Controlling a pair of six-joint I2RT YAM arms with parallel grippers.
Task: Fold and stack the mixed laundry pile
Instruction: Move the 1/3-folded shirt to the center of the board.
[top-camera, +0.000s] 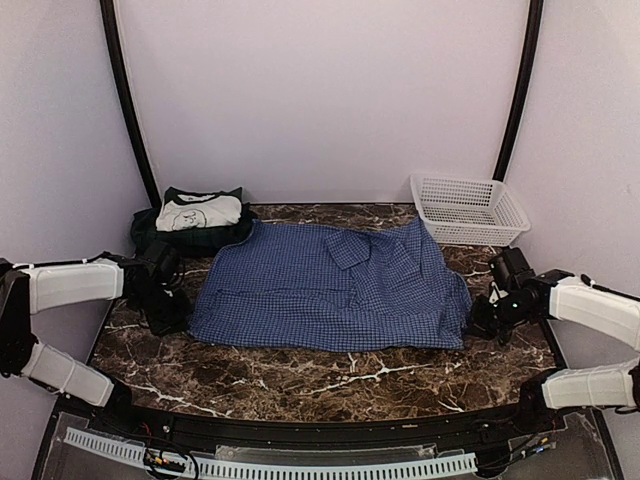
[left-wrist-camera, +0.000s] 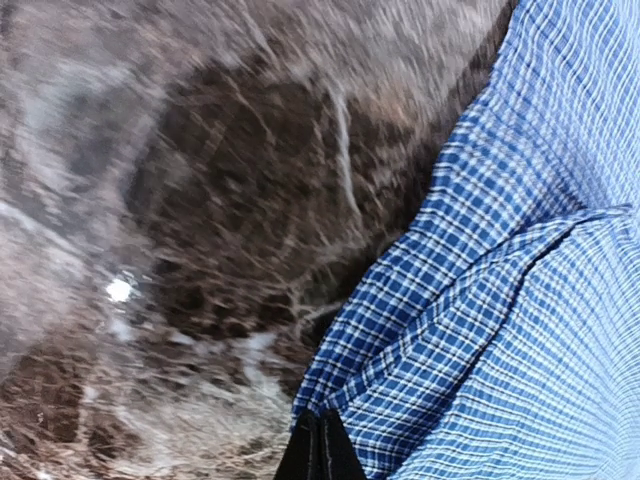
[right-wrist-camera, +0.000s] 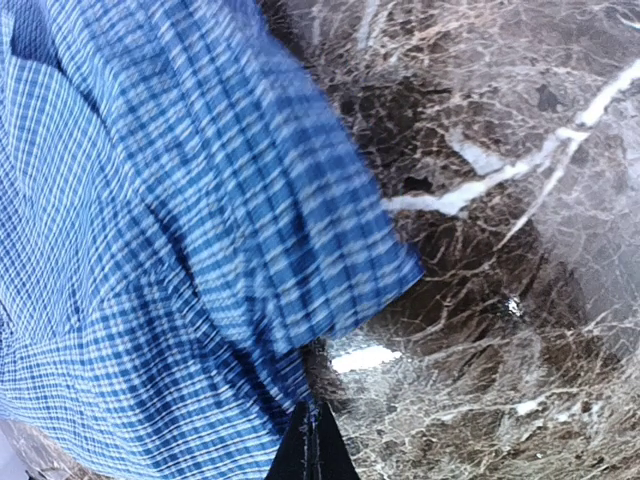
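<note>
A blue-and-white check shirt (top-camera: 330, 290) lies spread flat across the middle of the dark marble table (top-camera: 300, 375). My left gripper (top-camera: 178, 318) is low at the shirt's left edge. In the left wrist view its jaws (left-wrist-camera: 320, 425) are shut, with the corner of the shirt (left-wrist-camera: 520, 300) running into the tips. My right gripper (top-camera: 478, 325) is at the shirt's right edge. In the right wrist view it (right-wrist-camera: 312, 420) is shut on the hem of the shirt (right-wrist-camera: 150, 250), which is blurred. A folded white garment with dark green trim (top-camera: 200, 212) rests on a dark green one (top-camera: 195, 238) at the back left.
A white lattice basket (top-camera: 470, 208) stands at the back right corner, beside the shirt's collar end. Curved black posts rise along both back walls. The folded stack sits just behind my left arm.
</note>
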